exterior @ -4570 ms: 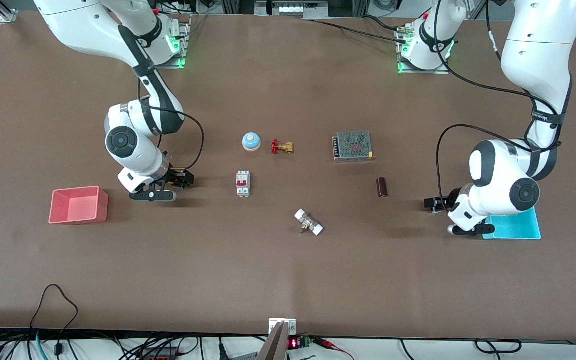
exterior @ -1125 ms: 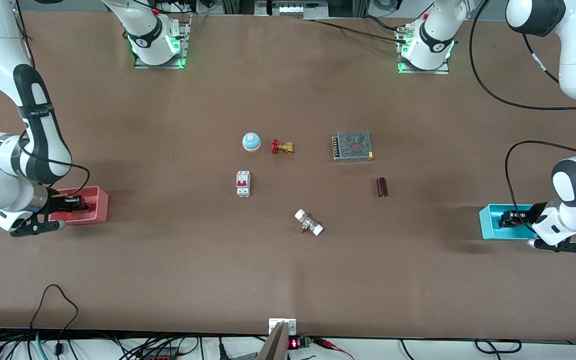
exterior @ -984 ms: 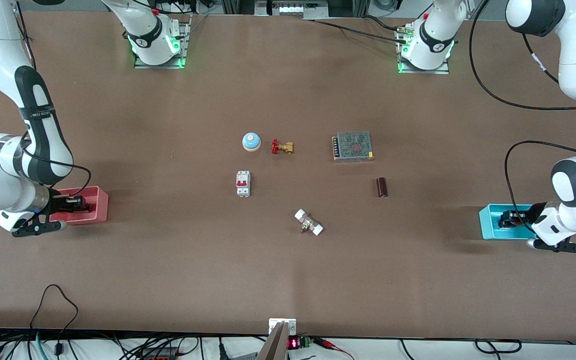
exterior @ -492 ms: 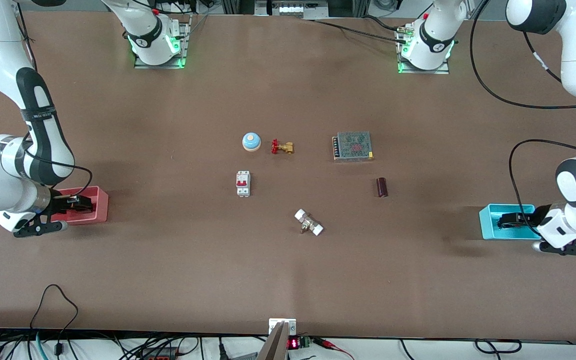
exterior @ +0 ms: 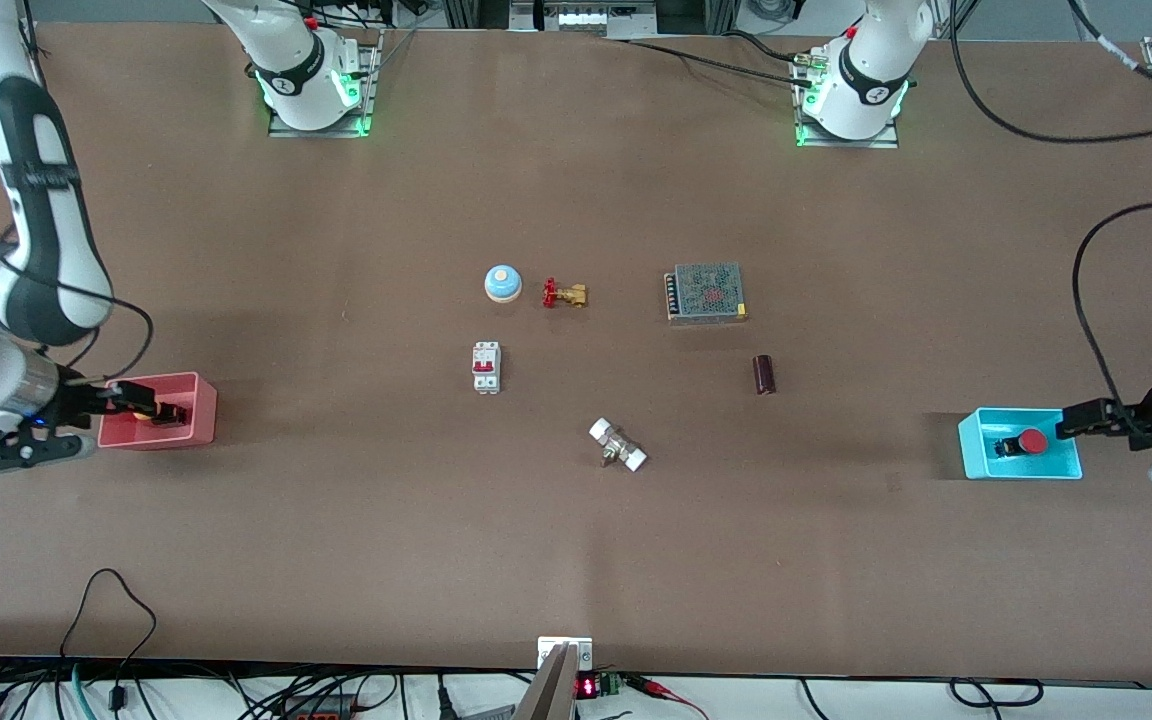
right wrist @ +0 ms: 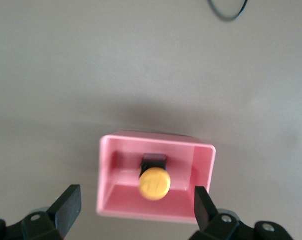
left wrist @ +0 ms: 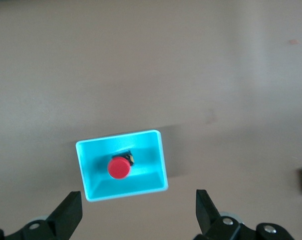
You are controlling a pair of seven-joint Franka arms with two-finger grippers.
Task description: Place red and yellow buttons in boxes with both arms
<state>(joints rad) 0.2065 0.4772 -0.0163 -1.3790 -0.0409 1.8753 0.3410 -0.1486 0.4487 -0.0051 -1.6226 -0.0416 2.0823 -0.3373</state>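
The yellow button (right wrist: 154, 184) lies in the pink box (right wrist: 108, 170), which stands at the right arm's end of the table (exterior: 206, 410). My right gripper (exterior: 141, 400) is over that box, open and empty (right wrist: 136, 202). The red button (exterior: 1033, 441) lies in the cyan box (exterior: 971, 445) at the left arm's end of the table. My left gripper (exterior: 1086, 422) is over the edge of the cyan box, open and empty. The left wrist view shows the red button (left wrist: 119, 167) in the cyan box (left wrist: 163, 160), apart from the open left gripper (left wrist: 138, 207).
In the middle of the table are a blue-rimmed bell (exterior: 503, 283), a brass valve with a red handle (exterior: 564, 294), a grey mesh-topped unit (exterior: 705, 292), a white circuit breaker (exterior: 485, 367), a dark cylinder (exterior: 763, 374) and a white-ended fitting (exterior: 618, 445).
Both grippers carried the buttons to the boxes, opened and let them go. Both arms have since risen and drawn back toward their ends of the table.
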